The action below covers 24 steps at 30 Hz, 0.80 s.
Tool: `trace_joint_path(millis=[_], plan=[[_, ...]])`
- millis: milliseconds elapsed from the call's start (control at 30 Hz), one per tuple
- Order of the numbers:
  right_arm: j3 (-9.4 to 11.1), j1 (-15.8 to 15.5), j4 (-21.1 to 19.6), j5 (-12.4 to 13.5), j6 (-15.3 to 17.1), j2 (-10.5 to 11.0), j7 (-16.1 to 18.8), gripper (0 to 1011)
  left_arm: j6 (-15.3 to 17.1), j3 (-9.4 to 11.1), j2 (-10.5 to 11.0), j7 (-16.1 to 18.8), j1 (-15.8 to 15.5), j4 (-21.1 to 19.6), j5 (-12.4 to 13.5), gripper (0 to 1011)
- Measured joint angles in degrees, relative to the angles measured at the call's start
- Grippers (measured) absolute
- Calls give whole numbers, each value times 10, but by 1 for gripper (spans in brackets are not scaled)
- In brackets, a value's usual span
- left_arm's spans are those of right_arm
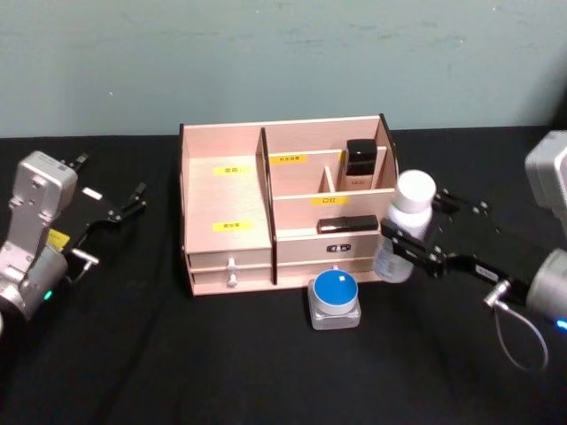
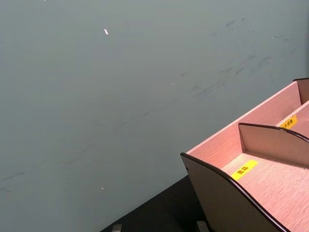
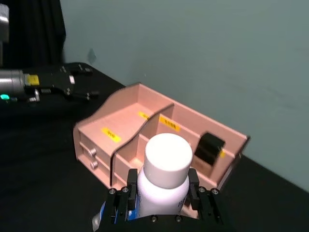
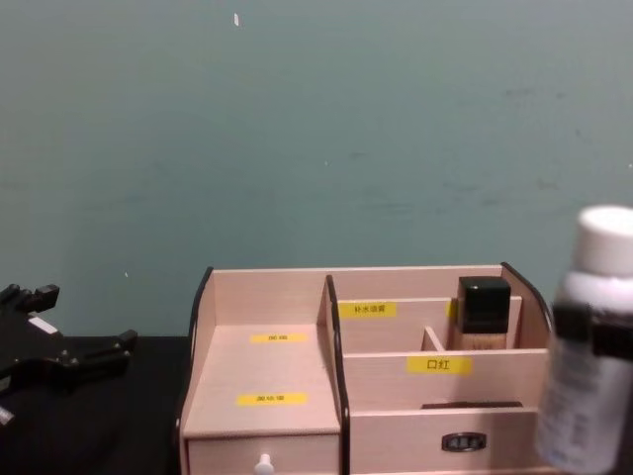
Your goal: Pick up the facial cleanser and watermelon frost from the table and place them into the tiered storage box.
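Just off the right end of the tiered storage box (image 1: 223, 190), right hand (image 1: 409, 226) clamped round the facial cleanser bottle (image 1: 413, 197), and coming in low could clip the side wall and twist it loose; left hand (image 1: 111, 212) parked wide open, far left.

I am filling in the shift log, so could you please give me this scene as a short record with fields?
Right gripper: shut on the white bottle, held upright off the table beside the right end of the tiered storage box
Left gripper: open, idle over the table left of the box
On table: blue-lidded jar, just in front of the box
Already in box: black-capped bottle, back right compartment
White bottle placed: not yet
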Motion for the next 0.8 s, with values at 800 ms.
trace_joint_path(millis=[800], plan=[[-110,210,122,-25,9,-88,-9,621,0,0,0,0,0,0,0,1001]])
